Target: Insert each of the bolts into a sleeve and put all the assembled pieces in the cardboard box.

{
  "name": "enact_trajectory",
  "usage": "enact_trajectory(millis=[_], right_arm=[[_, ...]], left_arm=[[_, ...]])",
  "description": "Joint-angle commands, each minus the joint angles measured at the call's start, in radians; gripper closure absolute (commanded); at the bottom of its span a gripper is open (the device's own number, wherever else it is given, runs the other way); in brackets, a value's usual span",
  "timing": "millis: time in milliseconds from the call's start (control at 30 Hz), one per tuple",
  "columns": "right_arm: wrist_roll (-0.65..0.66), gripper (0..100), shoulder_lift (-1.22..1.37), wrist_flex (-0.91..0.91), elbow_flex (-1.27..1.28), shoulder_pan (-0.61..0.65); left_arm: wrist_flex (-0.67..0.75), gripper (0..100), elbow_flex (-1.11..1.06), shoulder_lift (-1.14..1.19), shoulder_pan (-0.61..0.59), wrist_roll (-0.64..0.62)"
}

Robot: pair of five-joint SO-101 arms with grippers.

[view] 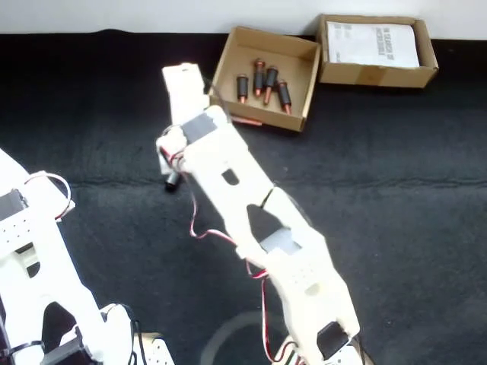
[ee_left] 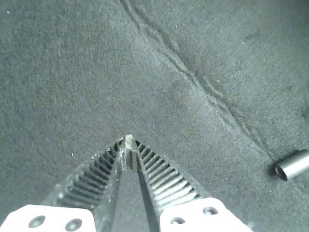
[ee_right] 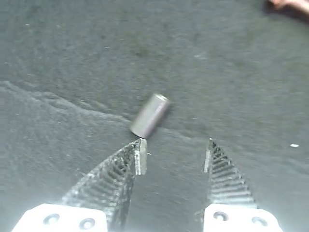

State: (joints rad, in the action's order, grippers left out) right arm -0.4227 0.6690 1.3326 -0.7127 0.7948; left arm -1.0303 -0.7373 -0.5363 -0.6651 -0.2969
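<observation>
My right gripper (ee_right: 175, 142) is open and low over the black mat. A dark grey sleeve (ee_right: 150, 115) lies just beyond one fingertip (ee_right: 140, 155), outside the gap. A copper bolt (ee_right: 288, 6) lies farther off; in the high view this bolt (view: 247, 120) rests against the front wall of the open cardboard box (view: 225, 59). Several assembled pieces (view: 263, 81) lie in the box. The right arm (view: 228, 179) reaches to the sleeve (view: 172, 182). My left gripper (ee_left: 128, 141) is shut on nothing above bare mat, with the sleeve (ee_left: 292, 165) well off to one side.
A second cardboard box (view: 377, 72) holding a white printed sheet stands next to the first at the back right. The left arm (view: 30, 251) stays at the front left. The mat has a raised crease (ee_left: 203, 87) running across it.
</observation>
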Motion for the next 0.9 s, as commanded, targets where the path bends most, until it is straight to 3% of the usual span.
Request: enact_trajectory(millis=[0,567,867], right_arm=[[-0.057,81.0,0.019,-0.044,0.001,0.031],[-0.081,81.0,0.171,-0.252,-0.001,0.068],[-0.074,81.1,0.239,-0.315,-0.022,0.002]], left_arm=[[-0.005,99,-0.002,-0.001,-0.005,-0.009],[-0.003,99,-0.062,-0.001,-0.039,-0.009],[-0.003,99,-0.067,0.001,-0.11,-0.003]])
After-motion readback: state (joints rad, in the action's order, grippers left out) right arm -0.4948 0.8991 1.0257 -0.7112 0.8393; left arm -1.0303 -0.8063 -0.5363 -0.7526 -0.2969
